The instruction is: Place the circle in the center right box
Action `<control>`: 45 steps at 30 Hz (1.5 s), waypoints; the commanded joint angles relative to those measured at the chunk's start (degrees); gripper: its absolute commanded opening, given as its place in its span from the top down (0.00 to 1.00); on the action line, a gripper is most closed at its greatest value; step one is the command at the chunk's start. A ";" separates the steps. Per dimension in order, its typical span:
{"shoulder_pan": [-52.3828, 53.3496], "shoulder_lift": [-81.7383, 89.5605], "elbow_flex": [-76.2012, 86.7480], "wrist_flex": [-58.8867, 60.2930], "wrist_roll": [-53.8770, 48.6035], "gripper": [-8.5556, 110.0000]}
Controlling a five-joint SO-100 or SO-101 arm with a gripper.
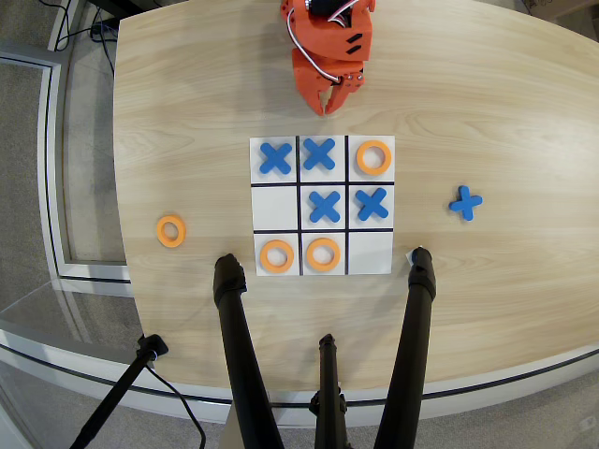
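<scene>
Orange shows first at the far left of the overhead view: a loose circle (170, 231) lies flat on the bare bench (187, 84), well apart from the board (370, 253) and level with its near rows. It is the only ring off the grid, so I judge it the piece to be moved; lying alone with clear wood around it, it should be easy to reach.

Moving right, the board's left column holds a blue X (275, 158) in the far cell, an empty middle cell (275, 207), and a ring (276, 256) in the near cell. The middle column has X pieces in the far (319, 153) and centre (325, 206) cells and a ring (322, 254) nearest. The right column has a ring (374, 157) farthest, an X (372, 204) in the middle, and an empty near cell.

As this view shows it, then, the right end of the middle row is taken and only the left end is free. If the task counts sides the other way round, the empty left cell would be the target; I cannot settle that here.

Beyond the board's far edge hangs the orange end effector (331, 99), its jaws slightly parted and holding nothing, apparently parked clear of the pieces. A spare X (465, 202) sits on the bench right of the board. Dark stand legs (239, 346) rise from the near edge.
</scene>
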State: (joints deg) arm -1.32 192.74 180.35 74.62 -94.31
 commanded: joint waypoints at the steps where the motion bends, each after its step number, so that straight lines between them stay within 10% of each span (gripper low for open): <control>1: -0.26 -0.44 3.16 0.35 0.18 0.93; 45: 1.14 -2.02 3.16 -3.69 -0.35 0.93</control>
State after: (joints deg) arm -1.32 191.43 180.35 73.21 -94.31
